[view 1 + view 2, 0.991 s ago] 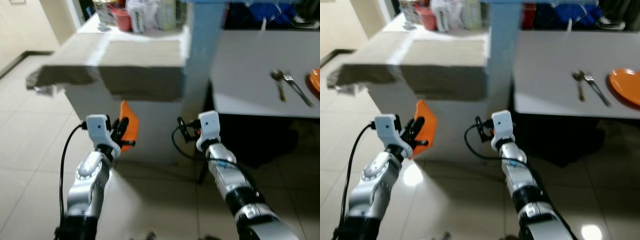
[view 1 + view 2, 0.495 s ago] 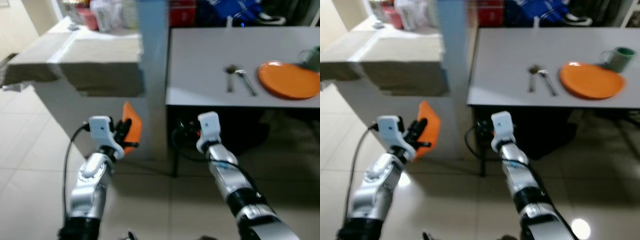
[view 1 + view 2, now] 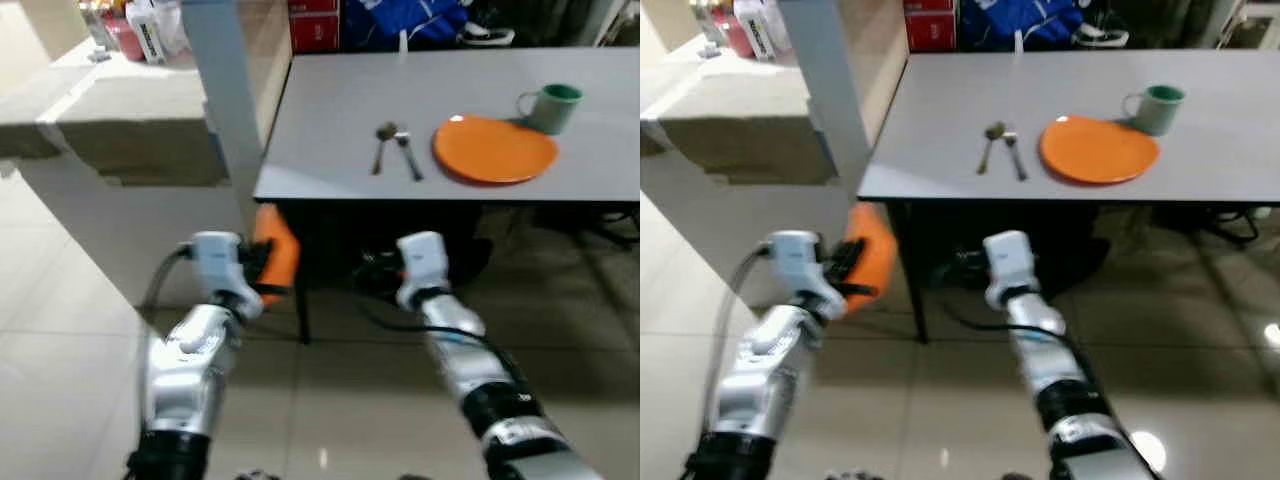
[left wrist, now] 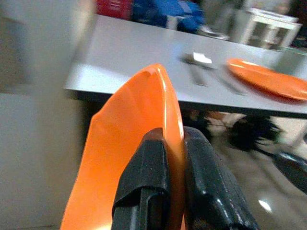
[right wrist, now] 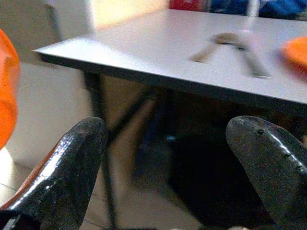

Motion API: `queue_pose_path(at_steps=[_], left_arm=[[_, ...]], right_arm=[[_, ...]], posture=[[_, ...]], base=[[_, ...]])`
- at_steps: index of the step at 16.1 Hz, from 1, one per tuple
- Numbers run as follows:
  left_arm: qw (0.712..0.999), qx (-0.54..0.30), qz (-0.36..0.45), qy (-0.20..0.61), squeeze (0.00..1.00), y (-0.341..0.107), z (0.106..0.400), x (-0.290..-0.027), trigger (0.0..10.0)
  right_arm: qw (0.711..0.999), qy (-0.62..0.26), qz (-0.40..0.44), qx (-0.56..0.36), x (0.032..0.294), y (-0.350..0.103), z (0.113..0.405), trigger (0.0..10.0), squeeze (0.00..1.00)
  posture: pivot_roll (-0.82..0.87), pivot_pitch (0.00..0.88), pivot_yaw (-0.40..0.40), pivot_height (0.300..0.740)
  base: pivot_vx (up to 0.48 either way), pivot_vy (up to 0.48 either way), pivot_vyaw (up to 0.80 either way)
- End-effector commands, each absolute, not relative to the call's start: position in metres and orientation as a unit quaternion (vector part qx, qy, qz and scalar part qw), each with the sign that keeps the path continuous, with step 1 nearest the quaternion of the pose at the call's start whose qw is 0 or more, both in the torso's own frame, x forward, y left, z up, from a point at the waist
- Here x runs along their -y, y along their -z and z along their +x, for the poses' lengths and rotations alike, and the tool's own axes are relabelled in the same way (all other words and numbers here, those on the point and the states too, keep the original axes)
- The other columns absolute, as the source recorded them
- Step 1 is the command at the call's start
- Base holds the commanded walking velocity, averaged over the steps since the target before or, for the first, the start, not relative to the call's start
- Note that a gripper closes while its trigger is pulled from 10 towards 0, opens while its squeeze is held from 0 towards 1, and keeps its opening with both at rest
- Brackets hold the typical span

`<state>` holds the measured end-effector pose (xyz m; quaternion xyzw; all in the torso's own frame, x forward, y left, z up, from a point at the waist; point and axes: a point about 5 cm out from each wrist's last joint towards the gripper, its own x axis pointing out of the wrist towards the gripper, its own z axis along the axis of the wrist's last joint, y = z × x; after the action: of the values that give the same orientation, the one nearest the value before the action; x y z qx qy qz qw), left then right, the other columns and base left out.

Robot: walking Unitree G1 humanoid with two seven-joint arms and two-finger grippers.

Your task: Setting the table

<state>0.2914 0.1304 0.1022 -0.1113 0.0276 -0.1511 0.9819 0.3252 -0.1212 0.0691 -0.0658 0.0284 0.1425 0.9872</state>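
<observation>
L gripper clamped on orange plate edge, below desk front. R gripper wide open, empty. On desk: 2nd orange plate, bare; green mug, contents unclear.

You faced a grey bench on dark legs, with deep shadow beneath it. A pale post rose at its left corner. Left of that stood a beige counter with bottles at its far end. The tiled floor was glossy and caught spots of light. Blue cloth lay behind the bench.
</observation>
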Motion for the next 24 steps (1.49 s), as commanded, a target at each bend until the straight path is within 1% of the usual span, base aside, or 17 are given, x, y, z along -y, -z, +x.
queue_pose_path(at_steps=[1, 12, 17, 20, 21, 24], left_arm=[[0.985, -0.009, -0.091, 0.146, 0.0, -0.111, 0.296, -0.137, 0.0], [0.985, -0.016, -0.065, 0.157, 0.0, -0.108, 0.302, -0.134, 0.0], [0.985, -0.016, -0.069, 0.155, 0.0, -0.107, 0.302, -0.135, 0.0], [0.988, -0.007, -0.049, 0.145, 0.0, -0.112, 0.302, -0.138, 0.0], [0.988, 0.012, -0.026, 0.15, 0.0, -0.12, 0.302, -0.137, 0.0], [0.986, 0.04, -0.006, 0.162, 0.0, -0.135, 0.302, -0.134, 0.0]], right_arm=[[0.986, -0.153, -0.061, -0.014, 0.113, -0.075, 0.327, 10.0, 0.0], [0.984, -0.164, -0.073, -0.012, 0.116, -0.071, 0.32, 10.0, 0.0], [0.983, -0.166, -0.073, -0.014, 0.115, -0.07, 0.319, 10.0, 0.0], [0.983, -0.168, -0.073, -0.014, 0.115, -0.071, 0.319, 10.0, 0.0], [0.983, -0.17, -0.074, -0.015, 0.115, -0.07, 0.319, 10.0, 0.0], [0.982, -0.172, -0.075, -0.015, 0.115, -0.07, 0.318, 10.0, 0.0]], posture=[[-0.11, 0.0, 0.089, 0.736], [-0.12, 0.0, 0.094, 0.736], [-0.12, 0.0, 0.093, 0.736], [-0.12, 0.0, 0.091, 0.736], [-0.12, 0.0, 0.091, 0.736], [-0.12, 0.0, 0.091, 0.736]], base=[[0.0, -0.435, 0.0], [0.261, -0.4, 0.0], [0.204, -0.406, 0.0], [0.0, 0.0, 0.0], [0.0, 0.0, 0.0], [0.0, 0.0, 0.0]])
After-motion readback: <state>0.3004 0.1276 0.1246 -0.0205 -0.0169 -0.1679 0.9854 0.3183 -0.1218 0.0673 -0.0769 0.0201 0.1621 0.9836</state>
